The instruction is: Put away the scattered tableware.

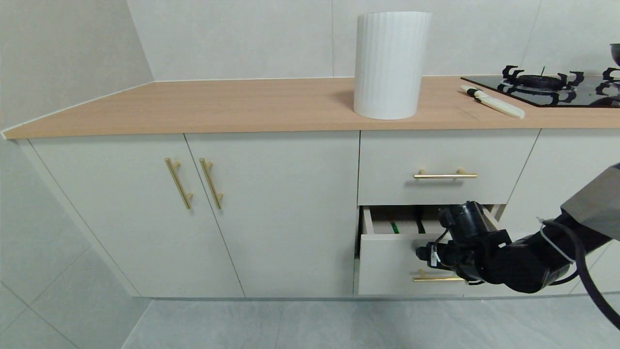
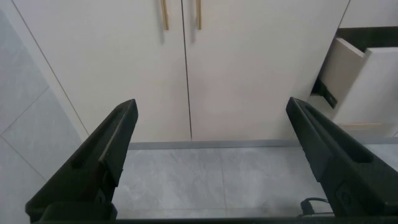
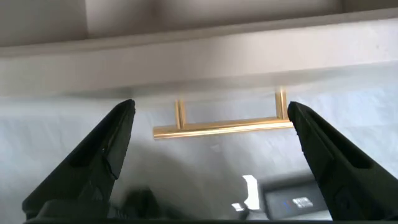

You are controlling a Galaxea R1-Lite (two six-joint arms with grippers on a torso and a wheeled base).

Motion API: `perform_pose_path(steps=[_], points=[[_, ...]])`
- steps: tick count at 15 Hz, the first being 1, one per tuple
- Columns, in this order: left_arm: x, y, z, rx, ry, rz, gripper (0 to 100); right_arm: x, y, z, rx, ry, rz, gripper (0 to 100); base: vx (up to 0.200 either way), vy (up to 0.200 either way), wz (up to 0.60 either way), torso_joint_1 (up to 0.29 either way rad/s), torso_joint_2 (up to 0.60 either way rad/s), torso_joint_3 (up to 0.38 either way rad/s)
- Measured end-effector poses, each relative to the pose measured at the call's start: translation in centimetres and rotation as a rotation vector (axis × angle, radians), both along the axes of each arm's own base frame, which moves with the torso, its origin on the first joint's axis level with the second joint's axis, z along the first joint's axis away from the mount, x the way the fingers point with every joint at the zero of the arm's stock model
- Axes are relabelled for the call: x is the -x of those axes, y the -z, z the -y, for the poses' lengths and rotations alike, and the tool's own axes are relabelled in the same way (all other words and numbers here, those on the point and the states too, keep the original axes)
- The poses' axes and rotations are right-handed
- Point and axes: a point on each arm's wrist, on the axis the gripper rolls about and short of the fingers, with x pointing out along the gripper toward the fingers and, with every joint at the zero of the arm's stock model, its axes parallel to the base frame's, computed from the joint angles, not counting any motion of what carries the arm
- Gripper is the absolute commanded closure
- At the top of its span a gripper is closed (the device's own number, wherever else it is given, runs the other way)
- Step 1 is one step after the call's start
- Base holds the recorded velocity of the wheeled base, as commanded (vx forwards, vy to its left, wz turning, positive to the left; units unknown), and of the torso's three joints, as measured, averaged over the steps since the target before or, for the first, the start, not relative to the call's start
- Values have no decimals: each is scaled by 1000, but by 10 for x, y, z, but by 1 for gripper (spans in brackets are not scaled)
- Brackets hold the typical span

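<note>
Knife (image 1: 491,102) is what we're watching. It lies flat on the wooden countertop (image 1: 218,104), just beside the black hob (image 1: 547,94) and well apart from both arms. The biggest thing up there is the white ribbed canister (image 1: 390,65), standing upright near the middle.

Below it, the lower drawer (image 1: 387,264) stands partly pulled out. We glimpse dividers and something dark and green inside, too small to name.

Right gripper (image 3: 210,109) sits right in front of that drawer, fingers spread wide and nothing held. The brass handle (image 3: 224,127) shows between them, though we can't tell whether they touch it. Left gripper (image 2: 211,102) hangs low, fingers released too, facing the cupboard doors (image 2: 186,62) and the floor.

We read this as the drawer-opening step, with the knife not yet collected. For the next move, we reckon: pinch that thin bar squarely and draw straight out along the runners so nothing skews. Then let go and rise to the counter for the knife.
</note>
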Motion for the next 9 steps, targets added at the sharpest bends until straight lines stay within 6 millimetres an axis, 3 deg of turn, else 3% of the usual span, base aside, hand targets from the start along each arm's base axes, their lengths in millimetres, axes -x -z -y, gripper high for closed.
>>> perform_pose_path(steps=[9], points=[[0, 0, 0, 0, 0, 0, 0, -37, 34, 10, -70, 95, 251, 0, 0, 0, 0, 0, 0, 0]])
